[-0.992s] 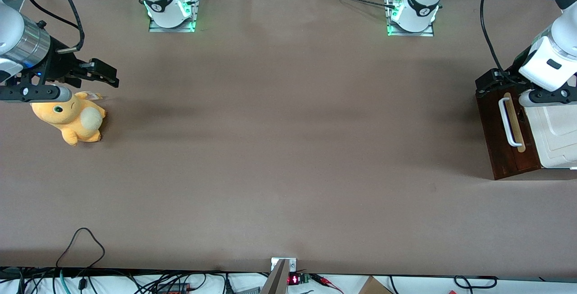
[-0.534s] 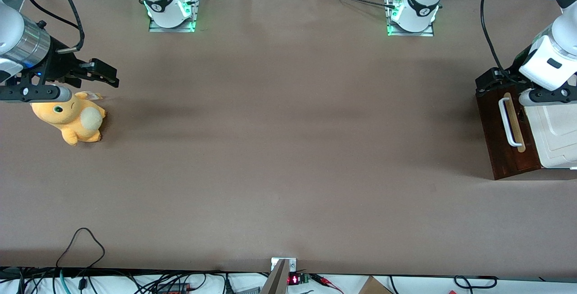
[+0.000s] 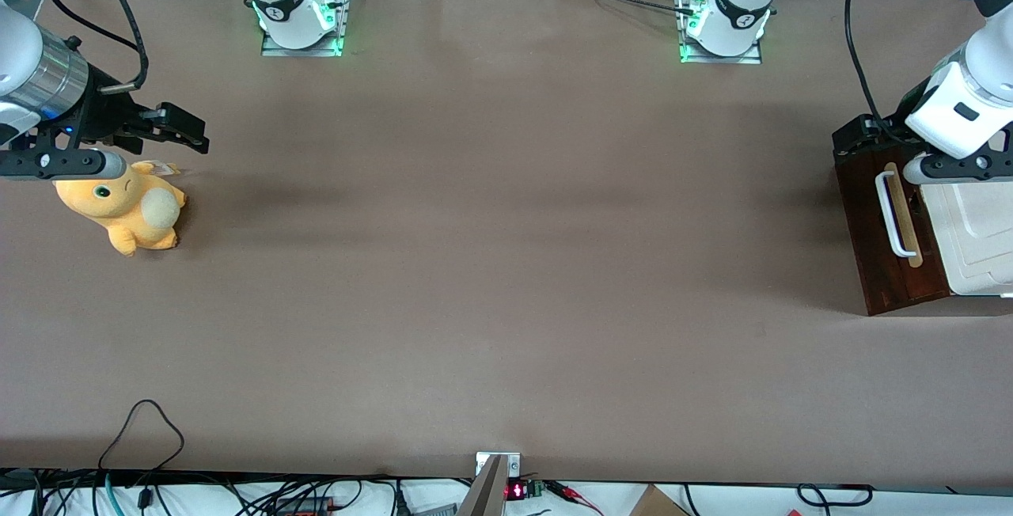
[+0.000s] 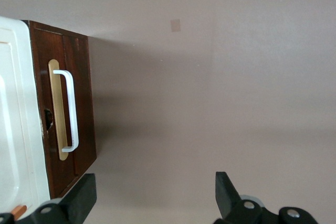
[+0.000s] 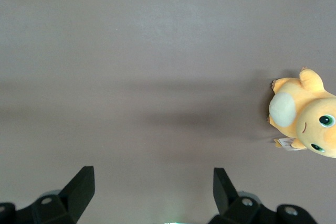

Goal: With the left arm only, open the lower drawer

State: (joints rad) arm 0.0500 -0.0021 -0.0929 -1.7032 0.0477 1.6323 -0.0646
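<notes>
The gripper, fingers spread wide, is hovering above the drawer at the working arm's end of the table, and ought to be straddling the handle squarely before pulling.

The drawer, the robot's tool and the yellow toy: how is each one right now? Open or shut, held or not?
lower drawer: shut, its front flush with the cabinet.
white bar handle: free, nothing gripping it.
left arm's tool: open, empty, up above the table in front of the drawer, not touching the handle.
yellow plush toy: lying on the table toward the parked arm's end, not held.
</notes>
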